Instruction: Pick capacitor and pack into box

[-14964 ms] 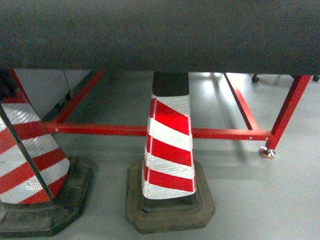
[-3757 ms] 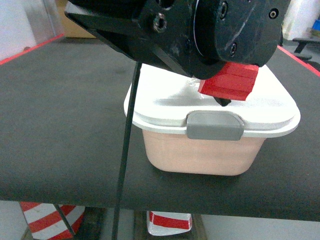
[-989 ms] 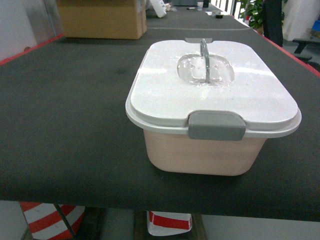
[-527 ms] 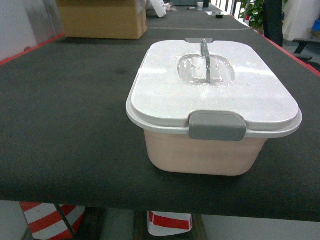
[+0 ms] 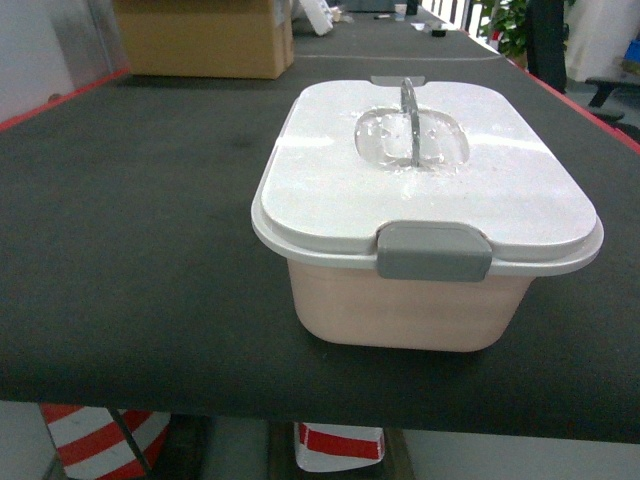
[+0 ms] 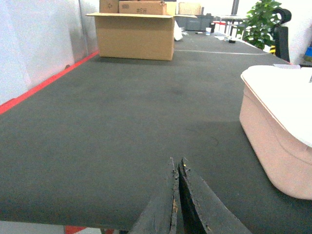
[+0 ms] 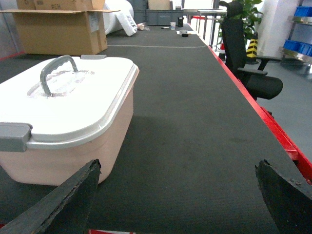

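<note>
Pale pink plastic with a white lid: the box (image 5: pixel 425 245) is sitting low and centre-right in the head view, near the front edge of the dark surface (image 5: pixel 130 230), with its grey front latch (image 5: pixel 433 251) clipped down and its thin grey handle (image 5: pixel 409 120) standing upright in the lid's recess. It is lying closed, so nothing can be going into it until the latches are released (my reading, not something shown).

No capacitor is showing in any view; where it lies I cannot tell.

The left gripper (image 6: pixel 177 204) is hanging at the bottom centre of its wrist view with its fingers (image 6: pixel 168 209) pressed together, holding nothing, and the box (image 6: pixel 278 131) is standing off at the right edge of that frame, apart from it. The right gripper (image 7: pixel 178 195) is hovering with its fingers (image 7: pixel 68 202) spread wide at the bottom corners of its view, empty, and the box (image 7: pixel 63 126) is filling the left half just beyond the left-hand finger. That placing is flanking the box on both sides, probably ready to work the lid.

A brown cardboard carton (image 5: pixel 205 38) is resting at the upper left of the head view, well behind the box. A black office chair (image 7: pixel 248 63) is standing beyond the surface's red edge at the upper right of the right wrist view, and a red-and-white cone (image 5: pixel 85 440) is peeking out under the surface at lower left of the head view. None of these is blocking the way; the shut lid is the obstacle.
</note>
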